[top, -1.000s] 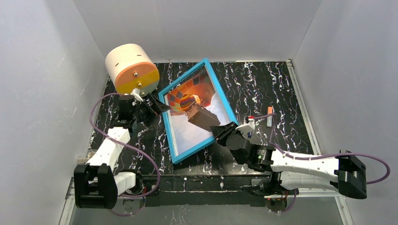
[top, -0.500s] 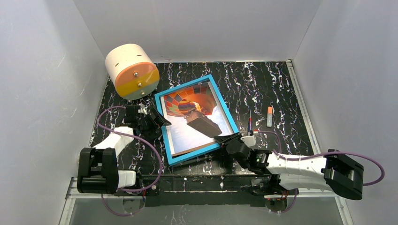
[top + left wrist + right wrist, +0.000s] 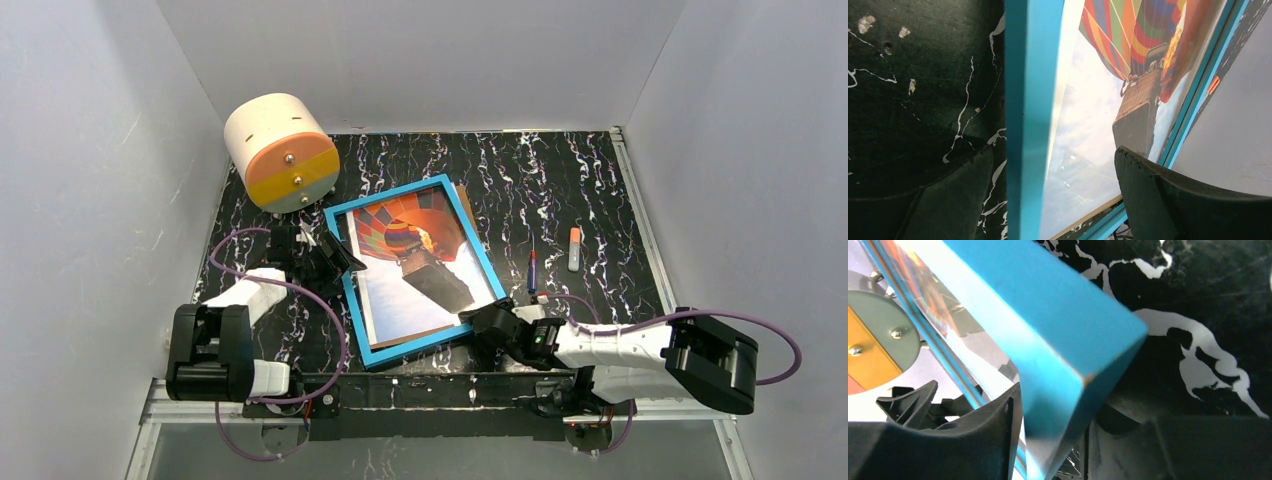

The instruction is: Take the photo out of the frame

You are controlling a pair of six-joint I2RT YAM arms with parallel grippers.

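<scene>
I've lowered the frame (image 3: 390, 195) from its tilt to nearly flat on the table (image 3: 560, 180), the photo (image 3: 405, 285) loose under it, face up, my left pincer (image 3: 335, 257) wide astride its left rail, while my right pincer (image 3: 482, 322) at the near corner seems to be loosening, though I cannot tell if it still grips.

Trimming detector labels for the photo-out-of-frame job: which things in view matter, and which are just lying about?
Job: photo; frame; left tool at the frame's left edge; right tool at its near right corner.
Lying about: cream drum with orange and yellow face; pen; orange-capped marker.
</scene>
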